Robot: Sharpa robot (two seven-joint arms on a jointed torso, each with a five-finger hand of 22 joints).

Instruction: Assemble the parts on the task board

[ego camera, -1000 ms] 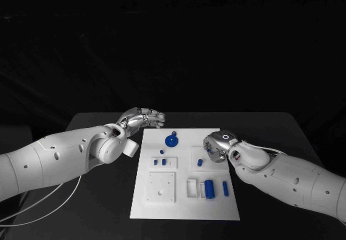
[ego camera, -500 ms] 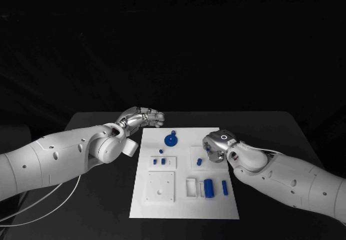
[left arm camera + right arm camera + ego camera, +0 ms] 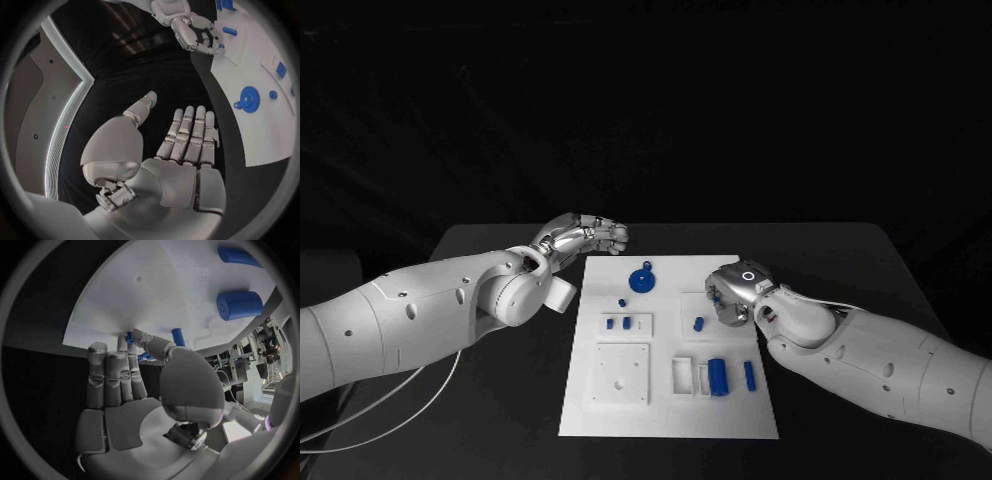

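Nothing has visibly moved since earlier: the right hand (image 3: 733, 292) pinches a small blue part (image 3: 129, 337) over the task board (image 3: 669, 410); the left hand (image 3: 584, 237) hovers open beside it.

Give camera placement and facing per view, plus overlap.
Head view: above, looking down at the task board; both arms enter, left hand and right hand.
Left wrist view: behind the left hand, facing the board edge.
Right wrist view: behind the right hand, facing the board.
Shared: blue gear.
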